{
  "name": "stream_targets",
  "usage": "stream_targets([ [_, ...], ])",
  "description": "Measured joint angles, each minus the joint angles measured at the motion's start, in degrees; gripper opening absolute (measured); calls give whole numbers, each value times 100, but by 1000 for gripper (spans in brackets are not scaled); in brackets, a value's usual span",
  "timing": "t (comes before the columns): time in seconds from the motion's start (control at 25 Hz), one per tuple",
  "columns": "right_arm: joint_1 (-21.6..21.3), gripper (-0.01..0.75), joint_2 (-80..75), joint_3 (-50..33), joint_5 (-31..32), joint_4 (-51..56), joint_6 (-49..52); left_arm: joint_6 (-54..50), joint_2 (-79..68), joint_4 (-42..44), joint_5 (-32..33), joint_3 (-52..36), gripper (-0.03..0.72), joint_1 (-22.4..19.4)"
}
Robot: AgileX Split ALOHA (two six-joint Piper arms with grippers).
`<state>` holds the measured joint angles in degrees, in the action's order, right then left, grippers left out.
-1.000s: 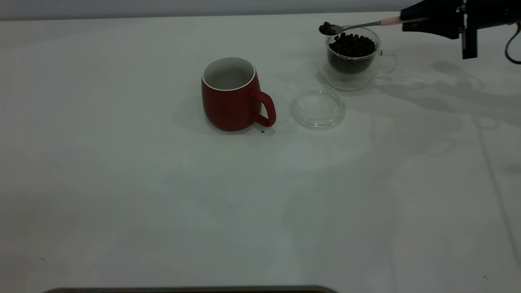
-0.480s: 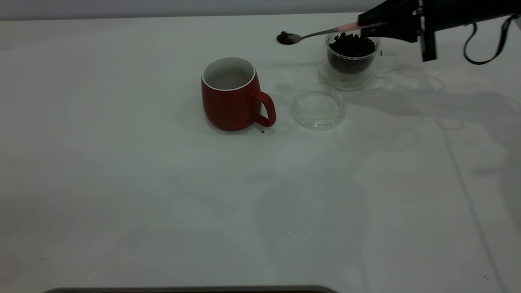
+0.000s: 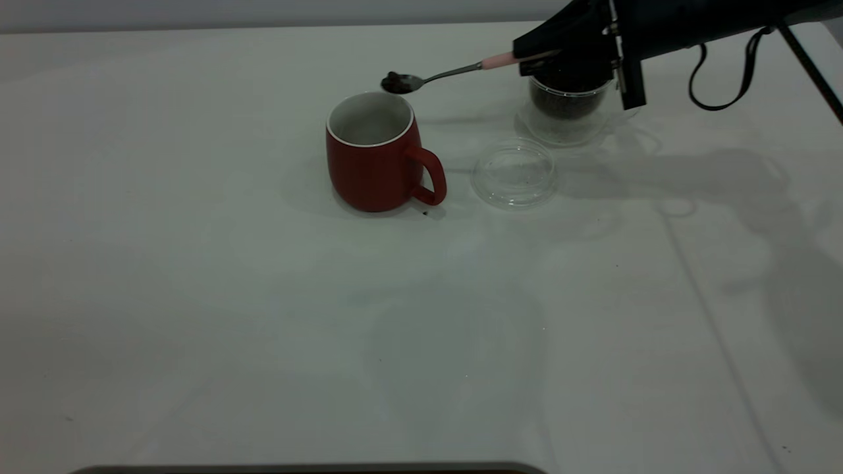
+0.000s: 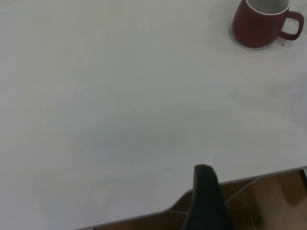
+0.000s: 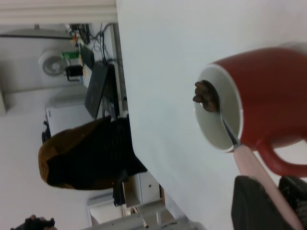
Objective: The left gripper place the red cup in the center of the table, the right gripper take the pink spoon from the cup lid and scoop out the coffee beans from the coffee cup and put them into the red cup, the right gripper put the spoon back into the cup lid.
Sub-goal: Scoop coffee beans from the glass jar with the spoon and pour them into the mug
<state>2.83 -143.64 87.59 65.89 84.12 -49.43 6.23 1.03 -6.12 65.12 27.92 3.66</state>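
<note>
The red cup (image 3: 373, 158) stands upright near the table's middle, its handle toward the right; it also shows in the left wrist view (image 4: 261, 21) and the right wrist view (image 5: 268, 103). My right gripper (image 3: 537, 56) is shut on the pink handle of the spoon (image 3: 461, 69), held level, with its bowl of coffee beans (image 3: 397, 82) just above the cup's far right rim. In the right wrist view the spoon (image 5: 249, 160) reaches over the cup's mouth. The glass coffee cup (image 3: 570, 108) with beans stands behind the gripper, partly hidden. The clear lid (image 3: 514, 173) lies empty. One finger (image 4: 206, 199) of my left gripper shows off the table edge.
A single loose bean (image 3: 425, 212) lies on the table by the red cup's handle. A black cable (image 3: 721, 99) hangs from the right arm over the back right of the table.
My right gripper has carried the loaded spoon leftward from above the glass coffee cup to the red cup's rim. The cups and lid have not moved.
</note>
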Motion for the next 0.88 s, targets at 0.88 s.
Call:
stream_targets([
  [0.88, 229, 112, 0, 0, -302, -16, -2771, 0, 0, 0, 0, 0, 586, 0],
])
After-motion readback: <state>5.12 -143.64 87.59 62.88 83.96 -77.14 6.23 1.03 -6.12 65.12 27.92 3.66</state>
